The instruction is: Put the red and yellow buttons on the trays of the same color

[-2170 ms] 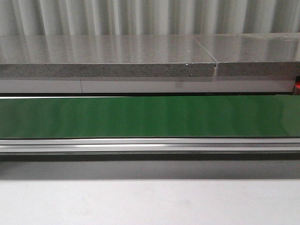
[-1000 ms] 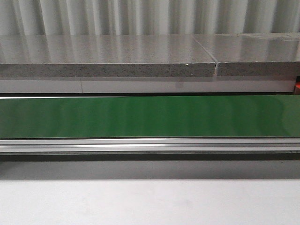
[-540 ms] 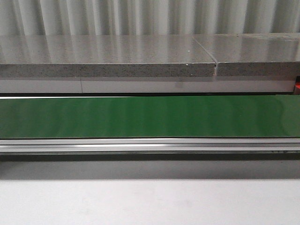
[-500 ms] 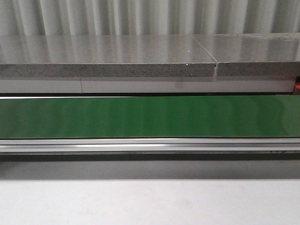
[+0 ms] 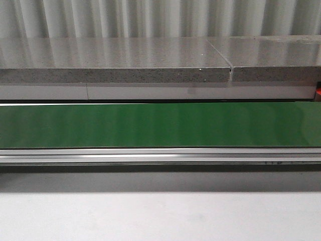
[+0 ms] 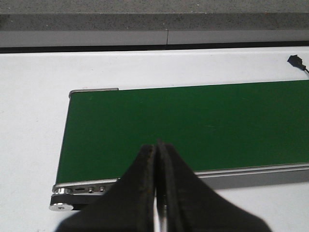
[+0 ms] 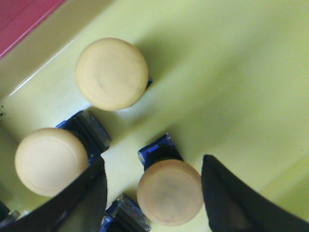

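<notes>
Green belt [image 5: 160, 124]: no visible change across front views.

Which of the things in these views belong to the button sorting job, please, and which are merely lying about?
Part of the job:
- three round yellow-capped buttons on the yellow tray
- edge of the red tray
- open right claw around one button
- shut left claw
- green conveyor belt, currently bare

Just lying about:
- grey speckled stone ledge
- black cable plug

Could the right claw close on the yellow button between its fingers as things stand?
Probably yes. The right claw is open, its fingers either side of the yellow button on the yellow tray; a second button crowds one finger.
</notes>
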Tool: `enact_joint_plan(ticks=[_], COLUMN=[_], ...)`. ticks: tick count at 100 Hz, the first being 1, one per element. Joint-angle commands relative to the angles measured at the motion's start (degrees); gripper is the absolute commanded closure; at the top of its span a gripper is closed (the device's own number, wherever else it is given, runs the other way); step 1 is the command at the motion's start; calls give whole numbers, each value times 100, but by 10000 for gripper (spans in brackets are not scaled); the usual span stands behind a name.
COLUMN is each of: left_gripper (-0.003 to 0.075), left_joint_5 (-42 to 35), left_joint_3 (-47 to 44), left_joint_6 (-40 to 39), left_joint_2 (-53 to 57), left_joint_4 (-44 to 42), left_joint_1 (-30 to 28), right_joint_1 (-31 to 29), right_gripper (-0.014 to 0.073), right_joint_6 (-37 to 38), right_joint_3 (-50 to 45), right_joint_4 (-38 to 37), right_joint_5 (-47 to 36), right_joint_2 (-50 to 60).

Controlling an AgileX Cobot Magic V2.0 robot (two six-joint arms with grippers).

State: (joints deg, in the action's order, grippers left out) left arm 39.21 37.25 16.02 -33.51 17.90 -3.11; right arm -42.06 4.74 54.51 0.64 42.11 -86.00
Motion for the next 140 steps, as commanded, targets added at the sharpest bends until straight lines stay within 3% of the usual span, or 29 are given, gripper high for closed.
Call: enact_joint_plan(ticks=[1, 33, 101, 130, 140], left_gripper=[740, 740, 740, 740, 740], left_joint_5=[-387, -387, -387, -387, -387], left_joint_3=[136, 136, 136, 136, 136], left_joint_6=[-12, -12, -12, -12, -12], left_joint_2=[1, 1, 1, 1, 1], left_joint_4=[147, 147, 147, 147, 147], left_joint_1=[52, 52, 52, 52, 52], right_joint_1=[-8, 751, 4340, 4625, 4625], right_gripper=[153, 153, 153, 158, 232], right_joint_6=[7, 7, -407, -638, -665], right_joint_3=[169, 169, -219, -1126, -1414], right_joint_4=[-64, -64, -64, -64, -64], right_joint_5=[-42, -131, -448, -449, -443], right_joint_2=[396, 1384, 3822, 5116, 5506])
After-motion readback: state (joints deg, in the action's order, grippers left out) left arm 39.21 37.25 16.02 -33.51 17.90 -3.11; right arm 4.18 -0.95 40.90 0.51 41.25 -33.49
